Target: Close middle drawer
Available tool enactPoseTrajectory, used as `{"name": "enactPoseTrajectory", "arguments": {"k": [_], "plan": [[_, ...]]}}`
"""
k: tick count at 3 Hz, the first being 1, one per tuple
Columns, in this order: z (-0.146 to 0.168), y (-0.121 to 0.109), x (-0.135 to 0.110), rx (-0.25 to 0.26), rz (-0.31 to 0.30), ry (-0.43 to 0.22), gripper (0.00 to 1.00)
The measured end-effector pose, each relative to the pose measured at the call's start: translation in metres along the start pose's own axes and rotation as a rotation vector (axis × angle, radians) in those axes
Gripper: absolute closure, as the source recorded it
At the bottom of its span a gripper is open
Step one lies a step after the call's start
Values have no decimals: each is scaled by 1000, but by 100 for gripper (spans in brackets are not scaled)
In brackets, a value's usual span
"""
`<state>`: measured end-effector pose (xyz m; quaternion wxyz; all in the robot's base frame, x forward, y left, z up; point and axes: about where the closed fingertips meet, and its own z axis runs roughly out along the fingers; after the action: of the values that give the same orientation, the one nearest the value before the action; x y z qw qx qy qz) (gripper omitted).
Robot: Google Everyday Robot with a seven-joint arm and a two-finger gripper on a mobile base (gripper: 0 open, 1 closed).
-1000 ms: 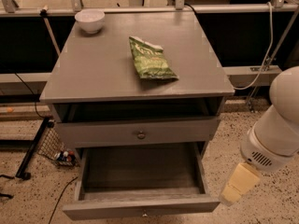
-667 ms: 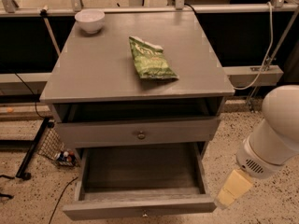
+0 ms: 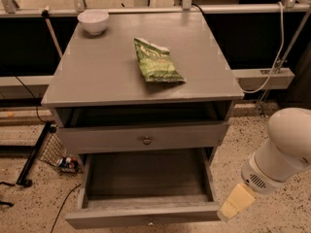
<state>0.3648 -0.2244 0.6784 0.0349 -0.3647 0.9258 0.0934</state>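
The middle drawer [image 3: 146, 178] is pulled far out of the grey cabinet [image 3: 141, 57]. Its bare grey box interior is empty. Its long low front panel [image 3: 141, 218] sits at the bottom edge of the view with a tiny round knob [image 3: 150, 222] at centre. My gripper [image 3: 235, 201] hangs from the white arm [image 3: 284, 149] at the lower right. Its cream tip is just beside the right end of the drawer's front panel, with contact not discernible.
Above it, a taller drawer front with a larger knob [image 3: 146, 140] stands slightly out, with a dark gap over it. A green chip bag [image 3: 156, 62] and a white bowl [image 3: 93, 21] lie on the cabinet top. Cables and a black stand [image 3: 34, 154] are on the left floor.
My arm and gripper have moved a little left and down, closer to the right front corner of the open drawer. The drawer has not moved.
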Motion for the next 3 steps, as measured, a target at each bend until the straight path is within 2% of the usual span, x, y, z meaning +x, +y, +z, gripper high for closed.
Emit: {"name": "enactPoseTrajectory", "arguments": {"k": [1,3], "plan": [[22,8,7,-35,16,17,0],[91,43,29,-104,123,17,0]]}}
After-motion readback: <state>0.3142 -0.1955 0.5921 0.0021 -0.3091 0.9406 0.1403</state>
